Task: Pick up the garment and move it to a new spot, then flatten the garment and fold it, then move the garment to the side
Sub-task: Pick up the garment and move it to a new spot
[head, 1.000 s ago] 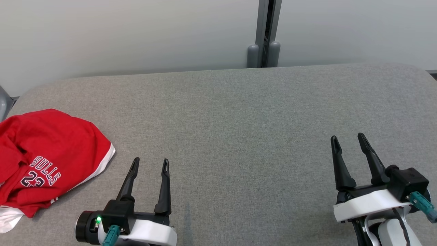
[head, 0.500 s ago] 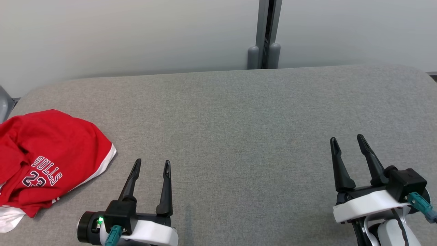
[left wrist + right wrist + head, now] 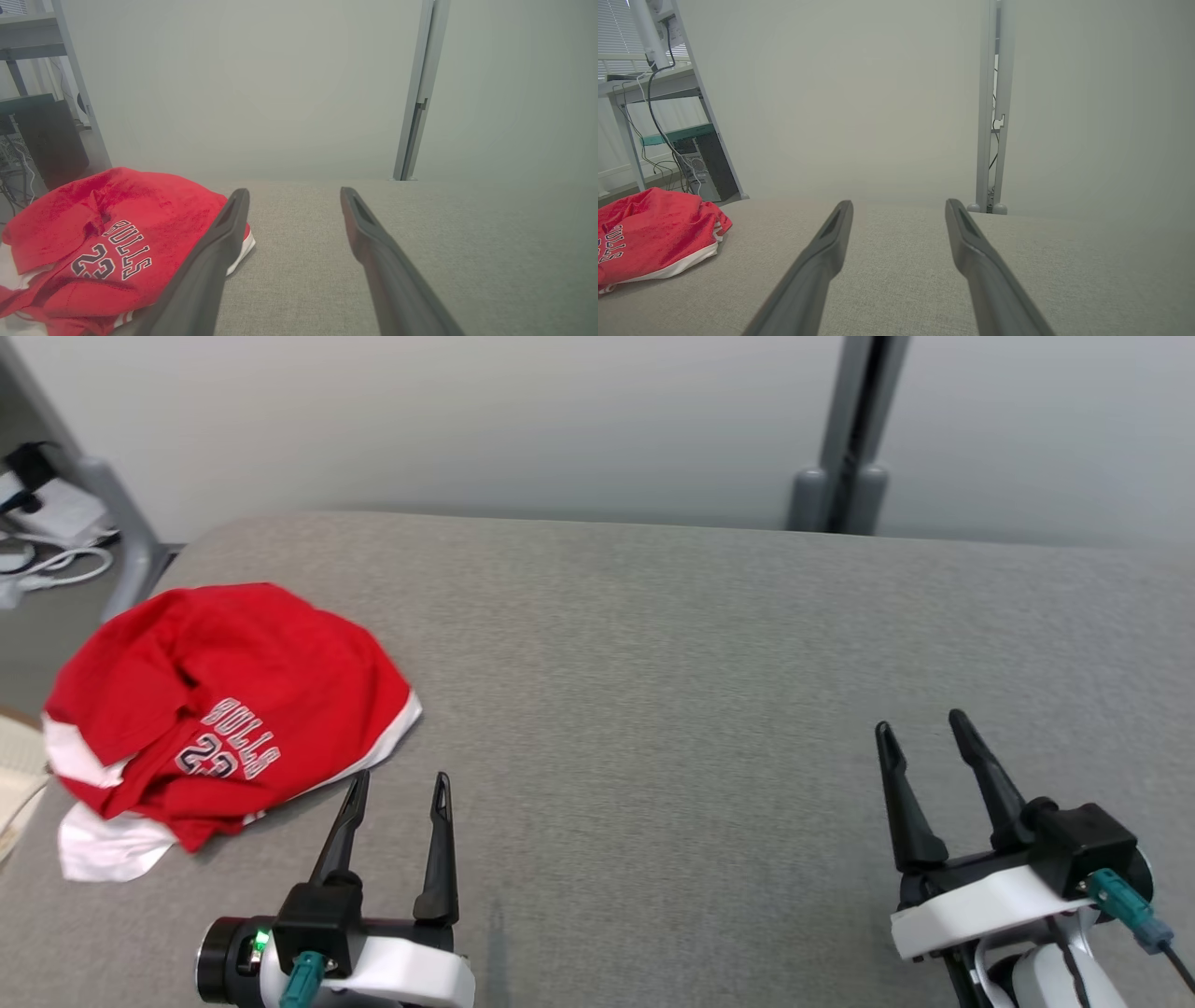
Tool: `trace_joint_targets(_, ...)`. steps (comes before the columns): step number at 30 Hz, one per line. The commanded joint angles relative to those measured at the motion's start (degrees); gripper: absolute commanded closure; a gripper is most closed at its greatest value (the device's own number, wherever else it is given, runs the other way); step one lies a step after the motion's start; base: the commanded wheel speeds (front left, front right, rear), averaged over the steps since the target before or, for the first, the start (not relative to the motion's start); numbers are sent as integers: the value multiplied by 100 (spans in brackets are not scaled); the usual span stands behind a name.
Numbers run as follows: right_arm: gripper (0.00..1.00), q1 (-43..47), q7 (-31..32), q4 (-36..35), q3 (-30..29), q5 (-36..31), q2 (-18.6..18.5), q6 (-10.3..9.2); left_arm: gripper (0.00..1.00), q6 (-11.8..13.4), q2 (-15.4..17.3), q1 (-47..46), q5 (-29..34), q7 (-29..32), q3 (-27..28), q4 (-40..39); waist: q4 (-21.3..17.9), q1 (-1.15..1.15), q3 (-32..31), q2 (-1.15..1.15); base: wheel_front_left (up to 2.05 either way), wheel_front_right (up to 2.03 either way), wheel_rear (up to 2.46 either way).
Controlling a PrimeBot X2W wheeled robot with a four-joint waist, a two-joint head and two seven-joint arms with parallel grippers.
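The garment [image 3: 219,709] is a red jersey with white trim and "BULLS 23" lettering, lying crumpled in a heap at the left end of the grey table [image 3: 653,644]. In the left wrist view the garment [image 3: 107,242] sits just left of my fingers. In the right wrist view the garment [image 3: 649,238] lies far off to the left. My left gripper [image 3: 400,782] hovers open near the table's front, its fingertips just right of the garment's white hem, nothing between them. My right gripper [image 3: 920,726] stands open and empty at the front right, far from the garment.
A pale wall and a grey upright post [image 3: 845,439] stand behind the table. Off the table's left end are a metal frame leg [image 3: 103,495], cables and a dark computer case [image 3: 707,163]. Bare grey tabletop stretches between the two grippers.
The head camera has turned left, so the whole picture has shifted right and the garment shows fully. Both grippers stay open, but have swung a little left over the table.
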Motion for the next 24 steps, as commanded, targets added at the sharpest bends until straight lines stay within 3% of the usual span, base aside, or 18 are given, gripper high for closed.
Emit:
trace_joint_targets(1,0,82,-13,6,69,-7,-32,0,0,-17,18,83,111,-22,40,23,390,0,-71,0,0,0,0)
trace_joint_targets(17,0,235,-12,91,685,232,-31,0,0,-168,21,465,352,-22,530,-45,1652,0,-469,0,0,0,0)
trace_joint_targets(24,0,80,-12,167,1014,351,-36,0,0,-116,16,624,331,-22,753,-206,1807,0,-413,0,0,0,0)
